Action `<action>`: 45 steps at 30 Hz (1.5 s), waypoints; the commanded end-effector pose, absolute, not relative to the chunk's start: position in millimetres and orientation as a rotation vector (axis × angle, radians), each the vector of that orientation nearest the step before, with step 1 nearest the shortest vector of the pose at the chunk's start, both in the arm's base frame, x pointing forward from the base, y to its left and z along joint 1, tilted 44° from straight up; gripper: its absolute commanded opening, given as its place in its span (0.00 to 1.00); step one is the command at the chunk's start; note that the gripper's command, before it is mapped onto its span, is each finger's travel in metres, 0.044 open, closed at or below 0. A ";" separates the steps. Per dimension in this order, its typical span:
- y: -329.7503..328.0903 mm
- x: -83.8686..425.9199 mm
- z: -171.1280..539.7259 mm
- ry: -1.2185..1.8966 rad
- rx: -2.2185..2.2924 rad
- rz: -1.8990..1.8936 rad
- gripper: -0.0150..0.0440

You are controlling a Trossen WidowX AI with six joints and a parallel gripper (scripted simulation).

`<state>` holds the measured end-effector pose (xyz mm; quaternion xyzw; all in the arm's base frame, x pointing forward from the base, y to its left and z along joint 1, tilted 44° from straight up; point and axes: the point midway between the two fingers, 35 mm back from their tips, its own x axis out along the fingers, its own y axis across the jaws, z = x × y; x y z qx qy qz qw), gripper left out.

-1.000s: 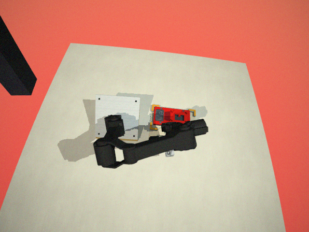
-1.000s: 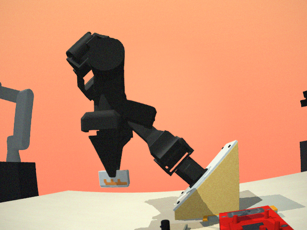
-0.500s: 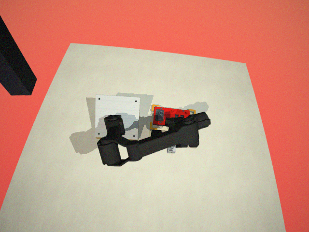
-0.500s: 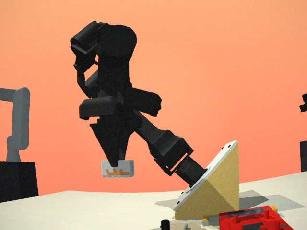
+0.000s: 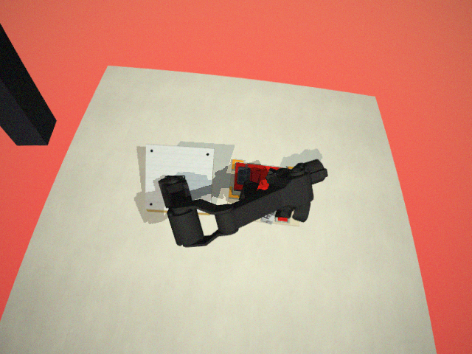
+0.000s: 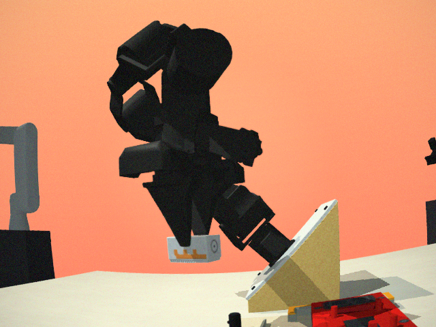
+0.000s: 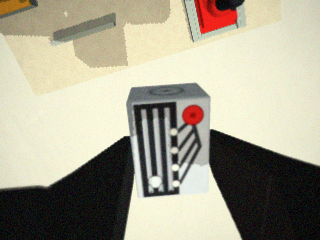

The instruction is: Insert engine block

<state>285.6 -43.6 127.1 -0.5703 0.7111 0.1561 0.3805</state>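
Note:
The engine block [image 5: 268, 217] [image 6: 203, 246] [image 7: 167, 145] is a pale grey box with an orange print on one side and black stripes and a red disc on its top face. My gripper [image 6: 193, 239] [image 7: 169, 141] is shut on it and holds it in the air above the table, upright. The car body [image 5: 257, 173] [image 6: 325, 318] is red and lies between orange corner brackets. The block is apart from it, on its near side in the top view. The arm hides the opening in the top view. I cannot make out the rib.
A white board [image 5: 178, 164] on a tan wedge [image 6: 317, 246] carries the arm's base beside the car body. A cream sheet [image 7: 40, 80] bears a grey bar [image 7: 85, 30] and a red piece [image 7: 217, 20] with a black knob in a pale frame. A grey arm [image 6: 26, 169] stands behind.

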 end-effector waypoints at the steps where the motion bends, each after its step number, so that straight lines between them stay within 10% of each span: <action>1: -38.7 291.4 116.7 1.813 -1.404 0.337 0.25; 45: 18.4 338.0 1.5 1.611 -0.728 -0.465 0.25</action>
